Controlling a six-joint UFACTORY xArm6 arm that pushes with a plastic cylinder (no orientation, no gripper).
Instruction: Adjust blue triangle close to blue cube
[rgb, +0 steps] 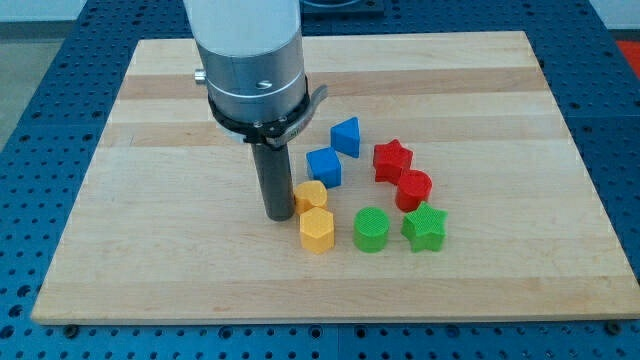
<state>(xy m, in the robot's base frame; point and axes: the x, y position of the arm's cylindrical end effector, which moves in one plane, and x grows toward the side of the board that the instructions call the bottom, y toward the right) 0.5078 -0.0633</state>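
Observation:
The blue triangle (346, 135) lies on the wooden board, just up and to the right of the blue cube (324, 166), with a small gap between them. My tip (277, 214) rests on the board to the lower left of the blue cube, right beside the left edge of a yellow block (310, 195). The rod rises to the wide grey and white arm body, which hides part of the board's upper left middle.
A yellow hexagon (316, 230) sits below the yellow block. A green cylinder (371, 229) and a green star (425, 228) lie to its right. A red star (392, 160) and a red cylinder (413, 189) lie right of the blue blocks. The board's rim (320, 316) runs along the bottom.

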